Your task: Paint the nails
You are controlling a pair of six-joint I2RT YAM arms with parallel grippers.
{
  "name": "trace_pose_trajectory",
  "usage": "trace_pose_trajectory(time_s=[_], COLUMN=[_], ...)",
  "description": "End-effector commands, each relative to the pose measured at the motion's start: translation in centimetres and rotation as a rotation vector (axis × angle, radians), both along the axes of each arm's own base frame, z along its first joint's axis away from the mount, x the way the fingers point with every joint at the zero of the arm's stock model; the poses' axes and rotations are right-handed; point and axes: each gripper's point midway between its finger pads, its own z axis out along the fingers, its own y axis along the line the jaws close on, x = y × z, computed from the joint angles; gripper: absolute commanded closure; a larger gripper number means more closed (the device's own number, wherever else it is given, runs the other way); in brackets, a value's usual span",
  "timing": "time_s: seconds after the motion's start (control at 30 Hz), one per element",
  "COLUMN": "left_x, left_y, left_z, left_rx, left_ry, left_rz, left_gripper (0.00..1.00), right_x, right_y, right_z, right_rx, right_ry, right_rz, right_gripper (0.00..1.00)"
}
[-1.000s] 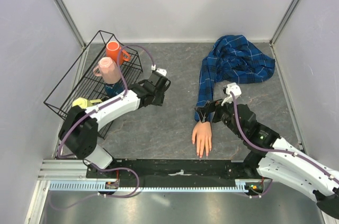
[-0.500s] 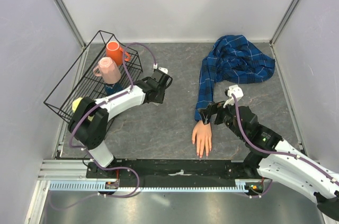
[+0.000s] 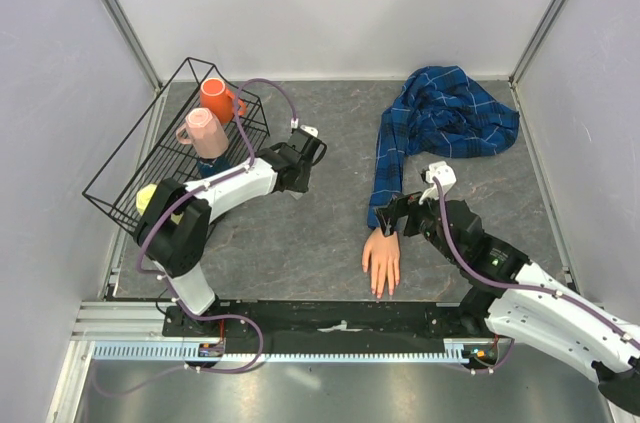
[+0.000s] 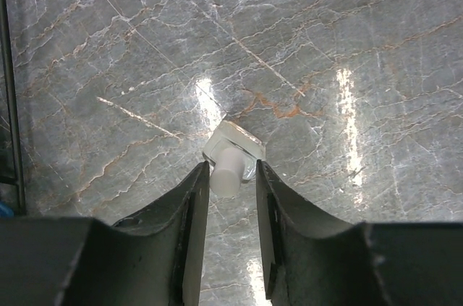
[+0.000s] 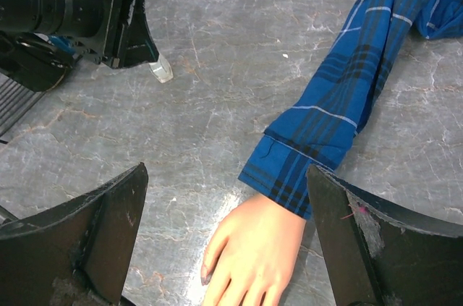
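Observation:
The pale mannequin hand [image 3: 381, 261] lies palm down near the front edge, fingers pointing at the arms' bases, in a blue plaid sleeve [image 3: 385, 178]. Its nails [image 3: 380, 289] are too small to make out from above; one thumb nail [image 5: 205, 275] shows in the right wrist view. My right gripper [image 3: 398, 213] hovers wide open above the cuff [image 5: 304, 168], holding nothing. A small clear bottle [image 4: 235, 143] with a white cap [image 4: 225, 173] stands on the table. My left gripper [image 4: 231, 168] straddles the cap, closing, with a thin gap on the right side.
A black wire rack [image 3: 120, 158] at the left holds an orange mug [image 3: 215, 98], a pink mug [image 3: 205, 133] and a yellow item [image 3: 150, 198]. The rest of the plaid shirt [image 3: 455, 113] is bunched at the back right. Walls enclose three sides.
My left gripper's fingers have drawn closer together around the bottle's cap. The right gripper has barely moved over the cuff. The hand has not moved.

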Motion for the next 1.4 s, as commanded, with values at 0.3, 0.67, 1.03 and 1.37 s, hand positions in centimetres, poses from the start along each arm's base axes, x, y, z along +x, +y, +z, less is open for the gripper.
trace_pose_trajectory(time_s=[0.3,0.67,1.03,1.37], left_x=[2.0,-3.2,-11.5,-19.0], left_y=[-0.5,-4.4,-6.0,-5.4], left_z=[1.2,9.3,22.0,26.3], left_rx=[0.008,-0.220,-0.632,-0.698], left_ry=[-0.059,0.026,0.019,-0.133], left_rz=[-0.018,-0.337,-0.450,-0.962], left_gripper=[0.80,0.98,0.98,0.98], right_x=[0.3,-0.1,-0.9,-6.7], right_y=[0.3,2.8,9.5,12.1], right_z=[-1.3,0.2,3.4,7.5], right_rx=[-0.042,-0.110,0.021,0.118], right_ry=[0.018,-0.009,-0.042,-0.097], right_rz=[-0.001,0.173,0.440,0.827], right_gripper=[0.02,0.02,0.02,0.02])
